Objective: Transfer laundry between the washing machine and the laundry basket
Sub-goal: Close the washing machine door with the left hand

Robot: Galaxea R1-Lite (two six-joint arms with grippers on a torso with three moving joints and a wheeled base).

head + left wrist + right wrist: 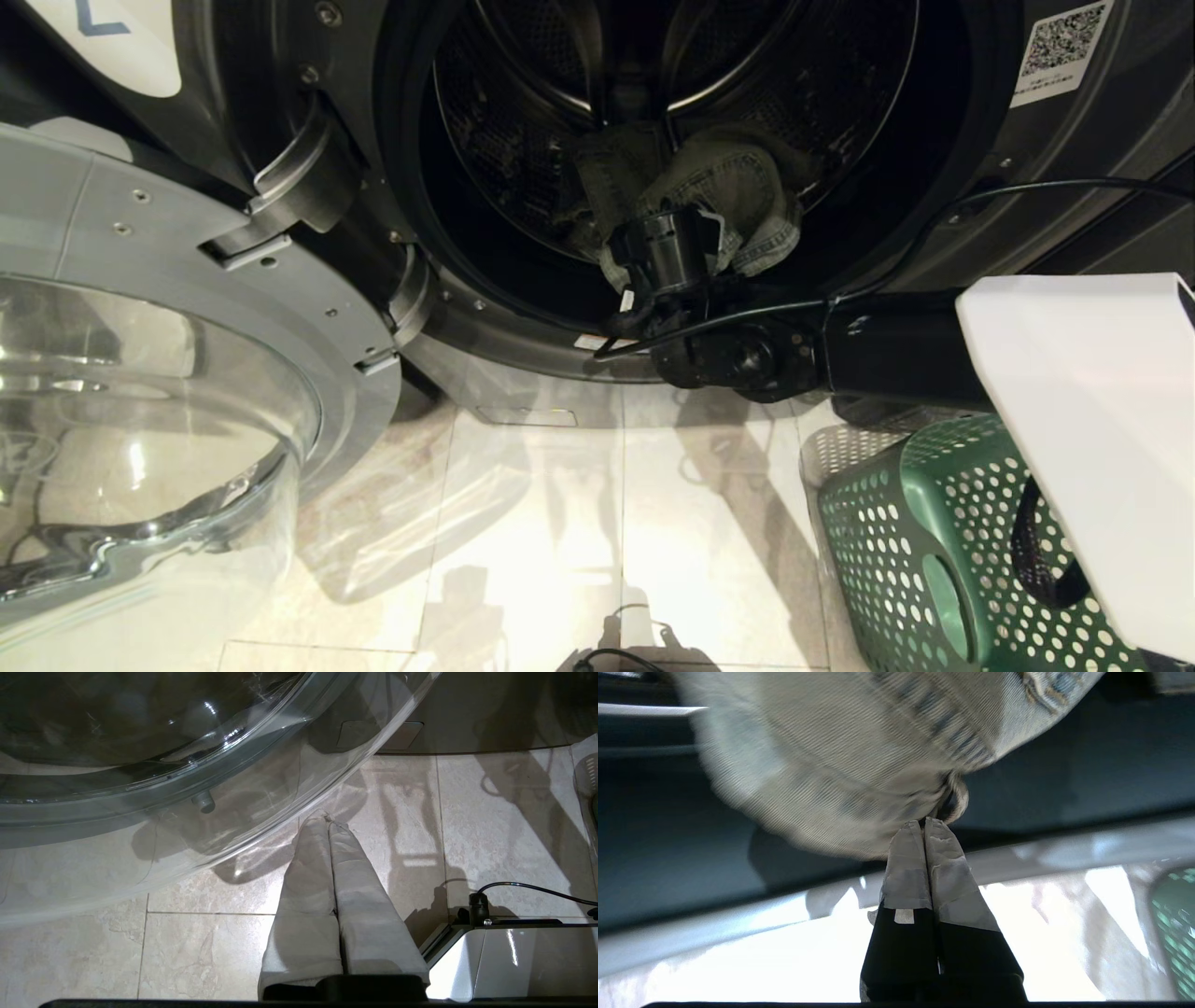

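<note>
Head view: right gripper (653, 219) mostly hidden behind its own wrist at the washing machine's (943, 233) open mouth, fingertips not visible here; grey-green laundry (738, 191) bunched at the drum's front lower edge, rest of the drum dark and hard to read. Open glass door (168, 420) fills the left side, cut off by the frame edge. Green laundry basket (896, 532) on the floor at the lower right, partly covered by the white arm shell (1092, 420), inside not visible. Pale tiled floor (551, 523) between door and basket is open room. Left wrist view: left gripper (326, 817) pressed shut with nothing in it, hanging over the tiles just beside the door's curved glass rim (261, 732); machine base and a sliver of basket cut off at the edges. Right wrist view: right gripper's taped fingers (909, 858) pinched together on a fold of the pale ribbed garment, blurred, over the drum's dark lip; bright floor beyond, basket holes at the frame edge.
</note>
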